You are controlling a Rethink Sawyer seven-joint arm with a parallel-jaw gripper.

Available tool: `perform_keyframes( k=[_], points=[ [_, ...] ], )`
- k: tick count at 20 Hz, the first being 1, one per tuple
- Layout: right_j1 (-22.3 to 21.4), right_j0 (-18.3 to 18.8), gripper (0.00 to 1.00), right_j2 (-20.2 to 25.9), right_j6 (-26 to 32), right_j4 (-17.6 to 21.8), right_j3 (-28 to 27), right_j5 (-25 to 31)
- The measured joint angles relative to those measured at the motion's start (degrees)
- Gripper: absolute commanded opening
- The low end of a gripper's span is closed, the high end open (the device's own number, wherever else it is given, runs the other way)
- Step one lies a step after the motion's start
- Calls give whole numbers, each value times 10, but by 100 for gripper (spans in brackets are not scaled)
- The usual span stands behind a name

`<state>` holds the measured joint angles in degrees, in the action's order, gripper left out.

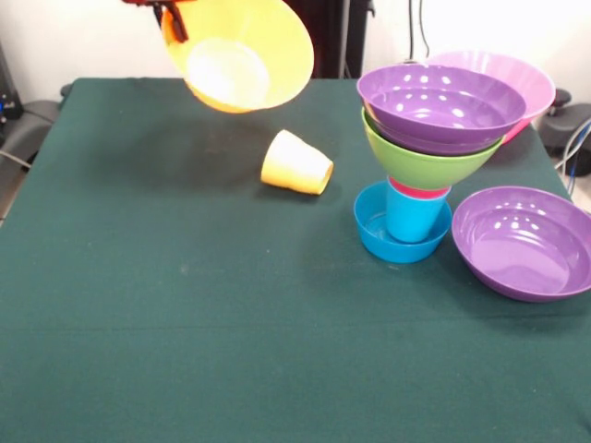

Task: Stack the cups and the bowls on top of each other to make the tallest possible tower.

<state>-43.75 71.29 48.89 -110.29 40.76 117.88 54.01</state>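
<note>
My gripper point(174, 23) at the top left is shut on the rim of the large orange-yellow bowl point(242, 57), which hangs tilted above the table with its opening facing the camera. The tower point(420, 157) stands at the right: a small blue bowl point(374, 231) at the bottom, a blue cup point(413, 218) in it, a red cup's rim point(418, 191), then a lime green bowl point(425, 164) and a purple bowl point(441, 106) on top. A yellow-orange cup point(295, 163) lies on its side left of the tower, below the held bowl.
A pink bowl point(526, 78) sits behind the tower, touching or just behind its top bowls. A second purple bowl point(526, 242) rests upright on the green tablecloth point(185, 323), close to the right of the tower's base.
</note>
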Motion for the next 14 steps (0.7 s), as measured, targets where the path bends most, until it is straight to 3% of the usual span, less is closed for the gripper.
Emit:
perform_keyframes(
  k=[14],
  points=[
    [-46,1,0,49,12,-56,-18,76]
  ],
)
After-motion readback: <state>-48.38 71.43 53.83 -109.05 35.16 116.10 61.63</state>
